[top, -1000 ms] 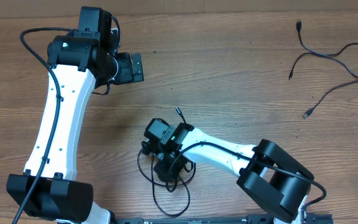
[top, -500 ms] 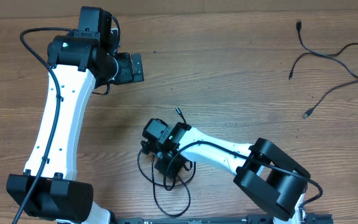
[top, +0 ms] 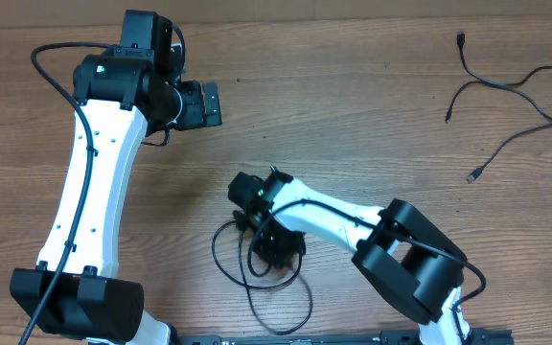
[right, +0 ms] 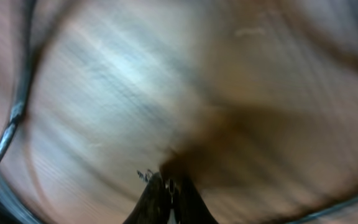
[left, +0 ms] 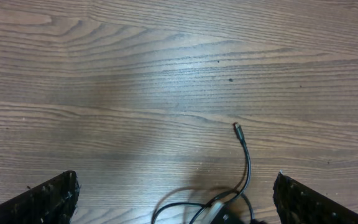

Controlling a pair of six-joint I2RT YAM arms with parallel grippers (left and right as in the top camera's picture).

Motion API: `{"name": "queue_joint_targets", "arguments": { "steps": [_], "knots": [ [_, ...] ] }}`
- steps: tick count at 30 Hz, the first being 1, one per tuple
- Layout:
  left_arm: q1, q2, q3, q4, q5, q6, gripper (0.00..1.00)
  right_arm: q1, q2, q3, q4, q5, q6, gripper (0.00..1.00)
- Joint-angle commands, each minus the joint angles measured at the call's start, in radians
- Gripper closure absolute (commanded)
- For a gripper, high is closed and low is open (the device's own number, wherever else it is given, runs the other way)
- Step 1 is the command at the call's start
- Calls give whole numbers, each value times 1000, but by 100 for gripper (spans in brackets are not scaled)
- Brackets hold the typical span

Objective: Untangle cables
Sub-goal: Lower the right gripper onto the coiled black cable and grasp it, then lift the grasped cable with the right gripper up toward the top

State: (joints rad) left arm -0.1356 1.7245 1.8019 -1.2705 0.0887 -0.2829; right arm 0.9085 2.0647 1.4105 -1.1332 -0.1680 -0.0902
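The step in hand looks like picking up the cable bundle to carry it away. The bundle of thin black flexible cables (top: 257, 273), looped over one another, lies on the brown wood-grain table (top: 353, 115) at the near edge, about midway between left and right. The right gripper (right: 169, 191) is down in the middle of those loops, and its fingers (right: 157, 200) are pressed fully together. The right wrist view is too blurred to tell whether a strand is pinched between them.

The left gripper (top: 201, 103) hangs over the far left of the table, well apart from the bundle. Its black fingers (left: 50, 198) are spread as wide as they go and hold nothing. In its wrist view one cable end with a small plug (left: 237, 128) lies free on the wood, pointing away from the bundle.

A second set of thin black cords (top: 506, 88), already spread out, lies at the far right, well apart from the bundle.

If a strand is held, the next move likely is to lift the whole bundle and carry it to the back right, with the left gripper staying put, because light cords tend to drag along together.

No container is in view, so nothing is held in one.
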Motion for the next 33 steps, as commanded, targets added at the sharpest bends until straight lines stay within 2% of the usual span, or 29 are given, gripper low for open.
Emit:
{"name": "queue_joint_targets", "arguments": {
  "steps": [1,8,17,25,33],
  "knots": [
    [2,2,13,0,-11,-10,0,-28,-17,201,-78,122,-51,96],
    [2,2,13,0,-11,-10,0,-66,-98,595,-171,285,-71,96],
    [2,2,13,0,-11,-10,1,-227,-203,969,-165,291,-64,96],
    [2,2,13,0,-11,-10,1,-369,-265,1097,-127,287,-64,96],
    [2,2,13,0,-11,-10,1,-433,-332,1106,42,314,-81,96]
  ]
}}
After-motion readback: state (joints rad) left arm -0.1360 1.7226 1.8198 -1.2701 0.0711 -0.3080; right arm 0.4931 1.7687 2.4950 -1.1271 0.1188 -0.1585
